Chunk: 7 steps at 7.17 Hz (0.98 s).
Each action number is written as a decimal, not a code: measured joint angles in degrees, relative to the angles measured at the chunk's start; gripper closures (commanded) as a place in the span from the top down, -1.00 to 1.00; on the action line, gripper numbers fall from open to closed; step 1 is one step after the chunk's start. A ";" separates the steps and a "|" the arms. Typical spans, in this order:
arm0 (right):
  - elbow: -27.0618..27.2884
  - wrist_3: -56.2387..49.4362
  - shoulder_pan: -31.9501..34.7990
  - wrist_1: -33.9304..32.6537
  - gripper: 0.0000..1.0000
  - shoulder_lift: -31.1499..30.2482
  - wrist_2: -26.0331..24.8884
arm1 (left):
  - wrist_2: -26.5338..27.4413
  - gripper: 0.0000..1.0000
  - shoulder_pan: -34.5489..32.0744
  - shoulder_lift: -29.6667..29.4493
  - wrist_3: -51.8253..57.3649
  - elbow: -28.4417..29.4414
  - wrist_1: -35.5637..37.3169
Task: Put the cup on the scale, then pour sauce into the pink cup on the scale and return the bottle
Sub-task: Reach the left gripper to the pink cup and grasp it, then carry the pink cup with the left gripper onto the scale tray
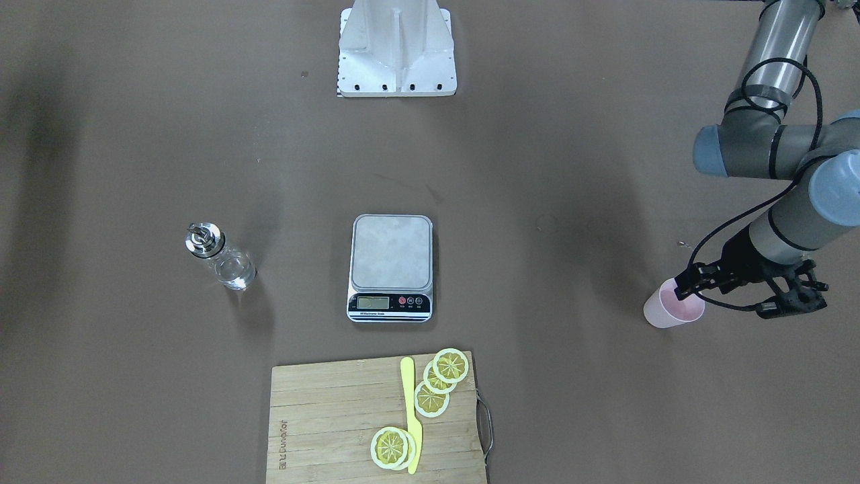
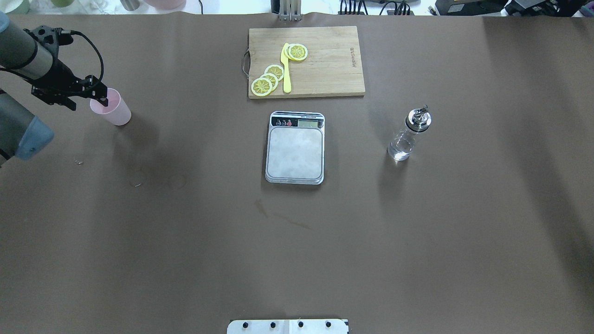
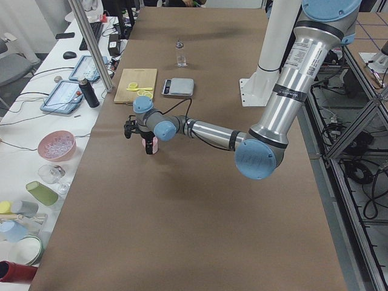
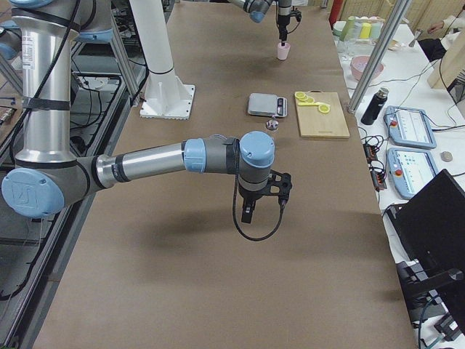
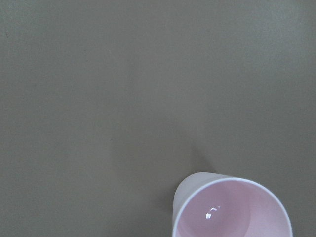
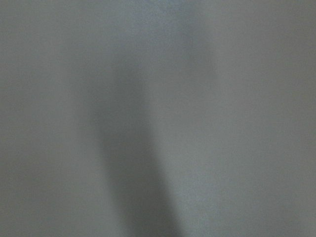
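Note:
The pale pink cup [image 2: 113, 110] stands upright on the table at its far left end, also seen in the front view [image 1: 672, 310] and from above in the left wrist view [image 5: 232, 210]. My left gripper [image 2: 100, 94] is at the cup's rim with its fingers wide apart across the rim wall, starting to close. The silver-grey scale [image 2: 295, 147] lies at the table's middle with its platform bare. The clear glass bottle [image 2: 408, 134] with a silver pourer and clear sauce stands to the scale's right. My right gripper [image 4: 248, 211] hangs over bare table; I cannot tell whether it is open or closed.
A wooden cutting board [image 2: 325, 69] with lemon slices [image 2: 269, 79] and a yellow knife [image 2: 286, 69] lies just beyond the scale. The robot's white base [image 1: 396, 50] is at the table's near edge. Brown table lies between cup and scale.

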 measured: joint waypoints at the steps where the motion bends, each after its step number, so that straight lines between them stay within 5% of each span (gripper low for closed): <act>1: 0.17 0.00 0.00 -0.10 1.00 0.04 0.09 | 0.02 -0.26 0.29 -0.03 0.01 0.35 0.00; 3: 0.76 0.04 -0.05 -0.30 1.00 -0.03 0.50 | 0.02 -1.00 0.67 -0.06 -0.07 0.70 0.00; 7: 0.80 1.33 -0.79 -0.32 1.00 0.75 0.23 | -2.66 -1.00 -2.41 -0.56 -1.76 -2.00 1.10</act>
